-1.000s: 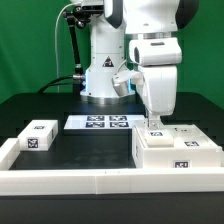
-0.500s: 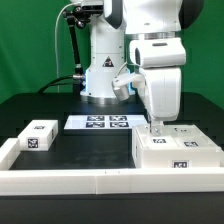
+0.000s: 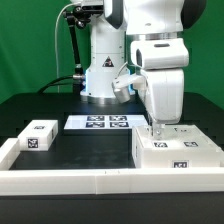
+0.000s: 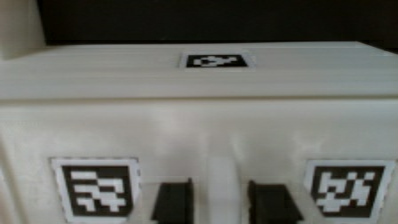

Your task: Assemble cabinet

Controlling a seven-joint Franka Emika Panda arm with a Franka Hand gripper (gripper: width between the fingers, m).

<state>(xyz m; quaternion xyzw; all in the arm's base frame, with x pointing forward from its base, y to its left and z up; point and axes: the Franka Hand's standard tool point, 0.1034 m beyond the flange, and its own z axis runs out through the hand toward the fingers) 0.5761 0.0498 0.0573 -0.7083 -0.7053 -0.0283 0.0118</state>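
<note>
The cabinet (image 3: 178,152), a large white blocky box with black-and-white tags, lies at the exterior view's right, against the front rail. My gripper (image 3: 158,129) points straight down onto its top near the left end. In the wrist view the cabinet (image 4: 196,110) fills the frame. My gripper (image 4: 222,203) has two dark fingers (image 4: 173,202) a narrow gap apart, between two tags, with a white strip of the cabinet between them. The jaws are opening around that strip. The fingers' bases are cut off by the frame edge.
A small white tagged block (image 3: 39,135) lies at the exterior view's left. The marker board (image 3: 102,122) lies at the back middle, before the robot's base. A long white border rail (image 3: 70,178) runs along the front, with a short wall at the left end.
My gripper and arm have shifted slightly toward the exterior view's right over the cabinet's top. The small block and the marker board have not moved.
</note>
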